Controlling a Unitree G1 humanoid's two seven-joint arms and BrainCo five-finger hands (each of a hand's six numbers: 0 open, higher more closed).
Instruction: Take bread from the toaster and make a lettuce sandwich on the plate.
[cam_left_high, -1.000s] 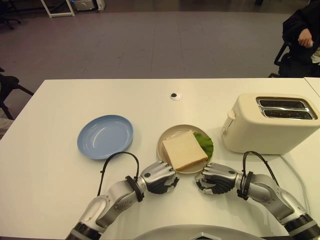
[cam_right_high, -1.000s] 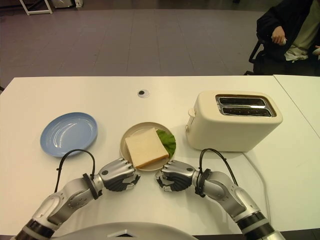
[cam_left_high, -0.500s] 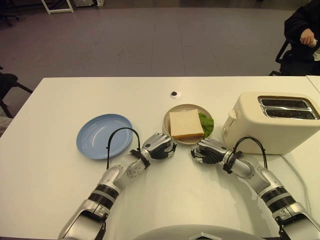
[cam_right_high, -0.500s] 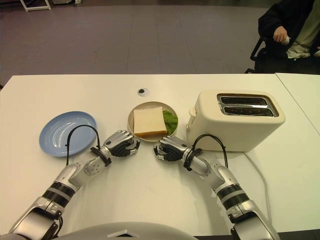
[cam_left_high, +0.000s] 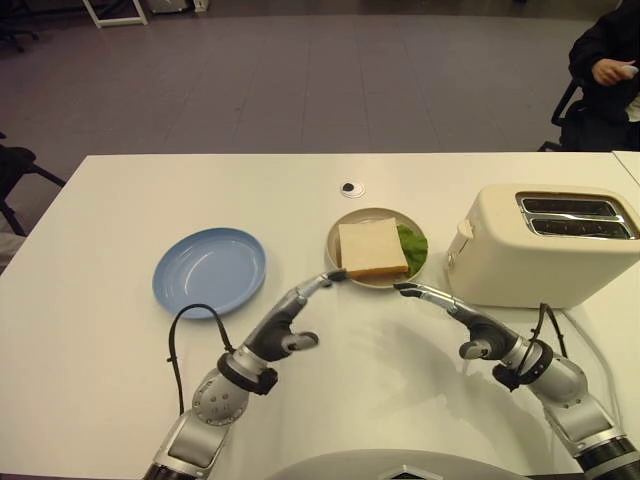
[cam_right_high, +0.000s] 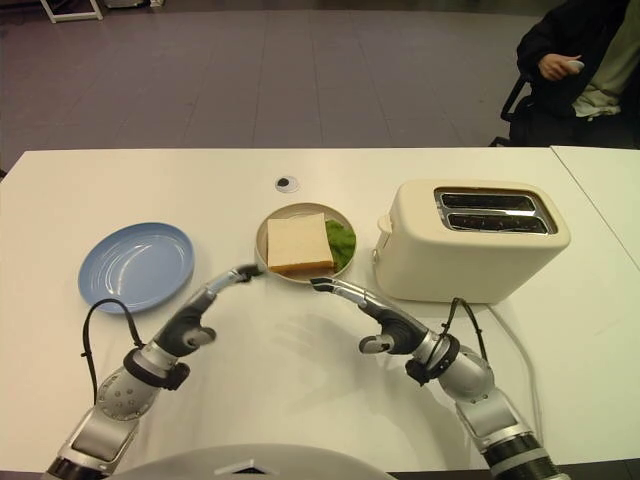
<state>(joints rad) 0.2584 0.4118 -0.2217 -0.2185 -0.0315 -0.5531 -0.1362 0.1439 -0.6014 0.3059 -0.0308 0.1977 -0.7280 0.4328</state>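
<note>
- The plate (cam_left_high: 334, 240) stands near the middle of the white table (cam_left_high: 120, 200), between the blue plate (cam_left_high: 208, 270) on its left and the toaster (cam_left_high: 530, 260) on its right; it is just beside the toaster and not touching it.
- One slice of bread (cam_left_high: 372, 248) lies flat on the plate; the lettuce (cam_left_high: 415, 245) is under it and comes out at the right edge only; I see one slice on top, and what is below the leaf is hidden.
- The toaster slots look dark; no bread stands out of them.
- The left hand (cam_left_high: 285, 318) is opened, fingers stretched toward the near left rim of the plate, holding nothing; the right hand (cam_left_high: 465, 320) is the same at the near right rim; whether the tips touch the rim I cannot tell.
- I judge the sandwich as nearly or fully assembled.
- Handling, as I judge: the bread is light and soft, it dents easily, so take it at two opposite edges with little pressure; the lettuce is thin, limp and a bit slippery, it may slide out if the slice is tilted; the plate is stiff but can glide on the smooth table, so take it at the rim from both sides.
</note>
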